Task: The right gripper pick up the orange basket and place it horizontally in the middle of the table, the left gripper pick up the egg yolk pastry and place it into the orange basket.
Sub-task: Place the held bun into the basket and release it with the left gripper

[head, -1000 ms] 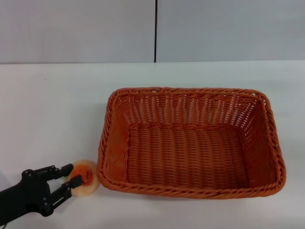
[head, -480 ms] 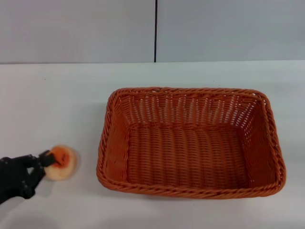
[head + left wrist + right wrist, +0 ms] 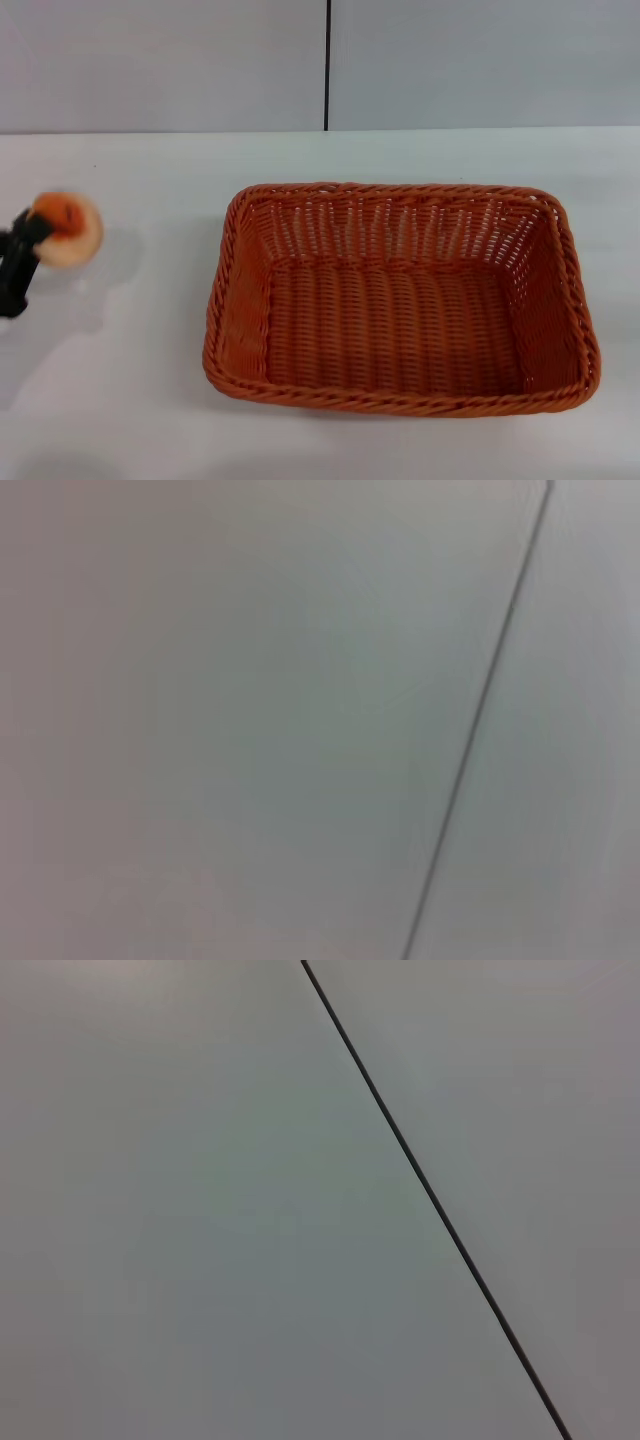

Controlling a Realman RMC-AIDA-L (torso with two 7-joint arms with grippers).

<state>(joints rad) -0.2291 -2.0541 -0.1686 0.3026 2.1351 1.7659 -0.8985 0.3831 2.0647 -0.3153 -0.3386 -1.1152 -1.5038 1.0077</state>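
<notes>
Up above the table (image 3: 140, 180), pinched in the left gripper (image 3: 40, 232): egg yolk pastry (image 3: 68, 228), round, pale cream, orange-glazed; well off to its right, orange basket (image 3: 400, 295), woven, lying flat.

- We see only a sliver of the left pincer (image 3: 22, 250) at the head view's left edge; its arm is cut off there.
- Its fingers hide one side of the pastry (image 3: 68, 228).
- The basket's (image 3: 400, 295) near wall hides the surface (image 3: 150, 180) just behind it.
- Both wrist views show only a blurred grey wall with a dark seam; neither shows its own pincer.
</notes>
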